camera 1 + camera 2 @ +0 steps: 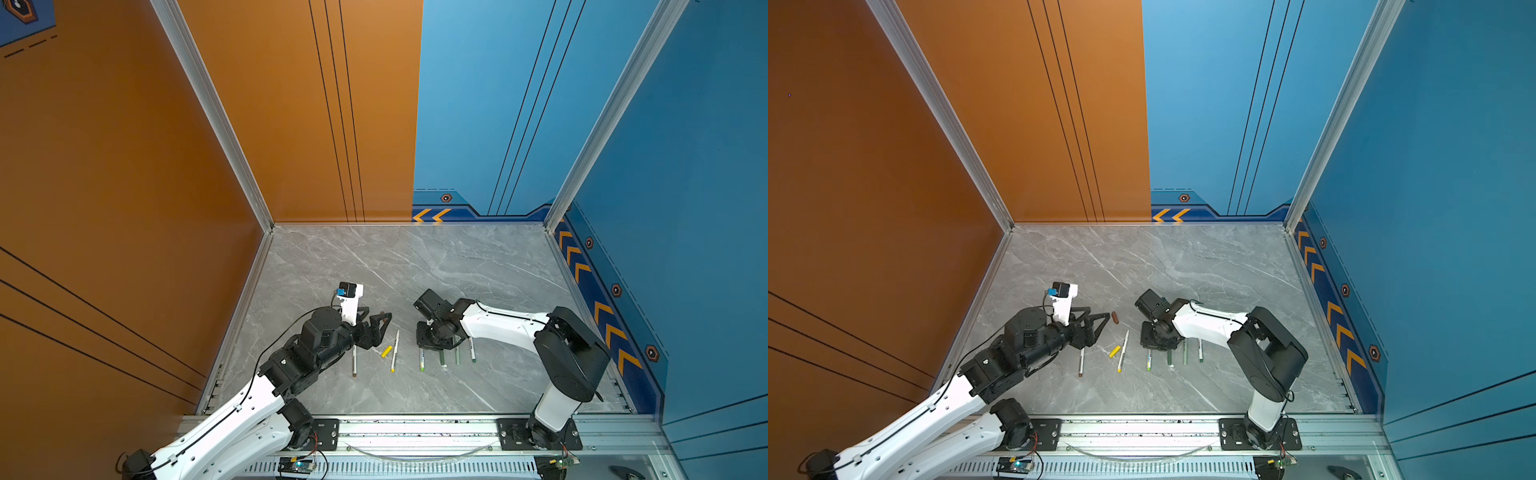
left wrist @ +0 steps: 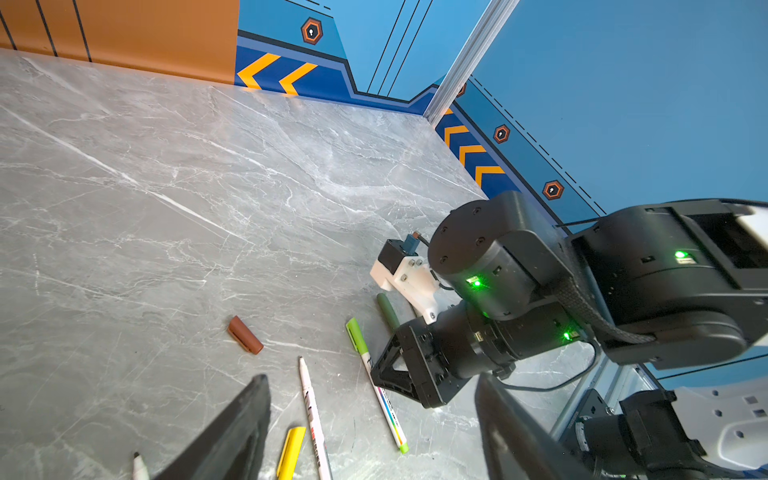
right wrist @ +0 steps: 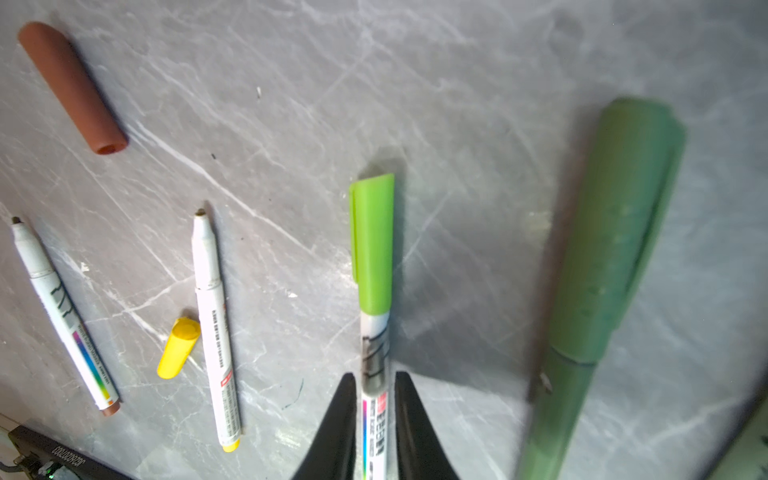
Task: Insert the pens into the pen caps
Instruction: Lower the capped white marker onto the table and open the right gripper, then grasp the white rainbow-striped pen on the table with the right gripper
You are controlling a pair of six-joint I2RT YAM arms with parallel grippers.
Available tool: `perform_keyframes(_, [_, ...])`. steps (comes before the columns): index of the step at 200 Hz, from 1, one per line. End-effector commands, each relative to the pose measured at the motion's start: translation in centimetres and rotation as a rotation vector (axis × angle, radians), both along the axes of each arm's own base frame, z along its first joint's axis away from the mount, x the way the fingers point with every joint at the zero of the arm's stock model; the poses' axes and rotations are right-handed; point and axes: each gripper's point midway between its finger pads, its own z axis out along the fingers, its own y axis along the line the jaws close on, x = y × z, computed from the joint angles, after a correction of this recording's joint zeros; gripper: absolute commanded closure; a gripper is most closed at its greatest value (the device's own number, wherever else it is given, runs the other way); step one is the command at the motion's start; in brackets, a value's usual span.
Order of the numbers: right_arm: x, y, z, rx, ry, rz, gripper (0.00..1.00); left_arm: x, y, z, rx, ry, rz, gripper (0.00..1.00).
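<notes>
**Lime pen capped, right fingers straddling its barrel**

The right fingers (image 3: 332, 424) are sitting either side of the lime pen (image 3: 374, 332), low over the desk (image 1: 415, 266). Whether they are gripping or just clear of its white barrel, I cannot tell. That pen is lying flat, wearing its lime cap (image 3: 372, 241), with a capped green pen (image 3: 611, 270) lying beside it. The left fingers (image 2: 245, 424) are hanging wide open, holding nothing, near the yellow pen (image 3: 214, 324). The loose yellow cap (image 3: 178, 348) is lying just beside that pen. The brown cap (image 3: 72, 87) is lying apart, and the brown pen (image 3: 62, 311) is lying uncapped.
</notes>
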Motion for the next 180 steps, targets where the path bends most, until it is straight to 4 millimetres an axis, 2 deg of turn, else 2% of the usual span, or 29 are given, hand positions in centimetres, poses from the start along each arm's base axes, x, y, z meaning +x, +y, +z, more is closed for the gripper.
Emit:
perform_keyframes(1, [0.3,-0.6,0.6,-0.051,-0.018,0.013,0.77,-0.2,0.3,-0.7,0.010,0.026,-0.001,0.22])
perform_keyframes(30, [0.5,-0.3,1.9,-0.045,-0.045,0.021,0.76,-0.3,0.6,-0.7,0.003,0.030,0.009,0.22])
perform_keyframes(57, [0.6,1.2,4.4,-0.018,-0.107,0.067,0.75,-0.4,1.3,0.0,-0.017,0.013,0.035,0.22])
perform_keyframes(60, [0.6,1.4,4.6,-0.016,-0.112,0.071,0.75,-0.5,1.5,-0.6,0.000,0.035,0.039,0.22])
perform_keyframes(83, [0.2,2.7,5.8,-0.003,-0.140,0.102,0.72,-0.5,2.5,-0.8,-0.009,0.045,0.075,0.21])
perform_keyframes(124, [-1.2,5.1,4.4,-0.037,-0.135,0.168,0.62,-0.2,4.1,-2.2,-0.048,0.120,0.138,0.18])
perform_keyframes(180, [-0.7,6.0,2.0,-0.097,-0.129,0.176,0.57,0.4,4.7,-4.6,-0.188,0.273,0.146,0.15])
